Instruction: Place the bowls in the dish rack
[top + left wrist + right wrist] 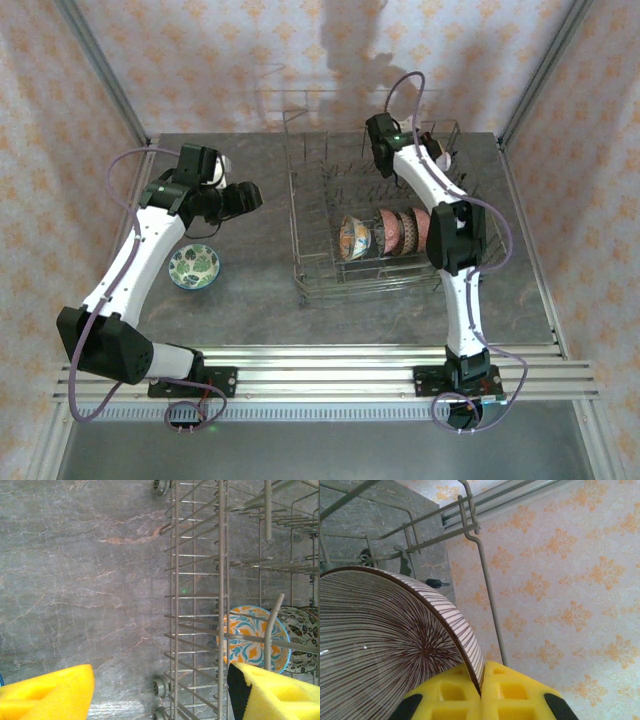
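Four bowls (390,231), as far as I can count, stand on edge between the tines of the dish rack (310,215).

Item: striped bowl (385,650). My right gripper (481,680) is closed tight on its rim and holds it over the rack's far right corner. The bowl hangs on edge to one side of the jaws, with raised rack wire just behind it. I judge the placement depends on lowering it rim-first into a free slot.

Item: green bowl (195,267). It sits upright on the table (260,300), left of the rack.

Item: left gripper (242,197). Its jaws stand wide and hold nothing. It hovers beside the rack, and the green bowl lies on its near side. This arm is clearly the closer one.
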Action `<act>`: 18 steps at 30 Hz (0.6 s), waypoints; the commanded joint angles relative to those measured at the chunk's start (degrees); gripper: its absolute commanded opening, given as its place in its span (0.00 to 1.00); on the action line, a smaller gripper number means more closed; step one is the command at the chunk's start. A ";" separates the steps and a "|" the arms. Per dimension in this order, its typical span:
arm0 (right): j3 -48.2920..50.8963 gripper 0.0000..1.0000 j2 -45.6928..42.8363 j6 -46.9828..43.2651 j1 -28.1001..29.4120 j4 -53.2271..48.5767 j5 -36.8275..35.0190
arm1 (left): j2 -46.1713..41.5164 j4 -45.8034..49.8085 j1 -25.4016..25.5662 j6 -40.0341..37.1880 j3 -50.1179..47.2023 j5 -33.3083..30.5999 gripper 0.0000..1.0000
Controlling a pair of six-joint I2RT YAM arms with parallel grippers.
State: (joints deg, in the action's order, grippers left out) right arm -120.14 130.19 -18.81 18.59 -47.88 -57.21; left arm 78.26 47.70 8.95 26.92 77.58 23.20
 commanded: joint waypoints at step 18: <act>-8.98 0.33 5.82 2.07 1.08 -7.48 3.39 | -6.57 4.17 -4.41 -1.01 -4.03 -0.69 0.72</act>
State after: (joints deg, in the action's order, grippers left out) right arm -126.52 135.61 -19.86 19.25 -51.92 -54.89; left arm 74.76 48.69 5.87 26.89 74.74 23.51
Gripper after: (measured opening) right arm 0.322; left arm 0.720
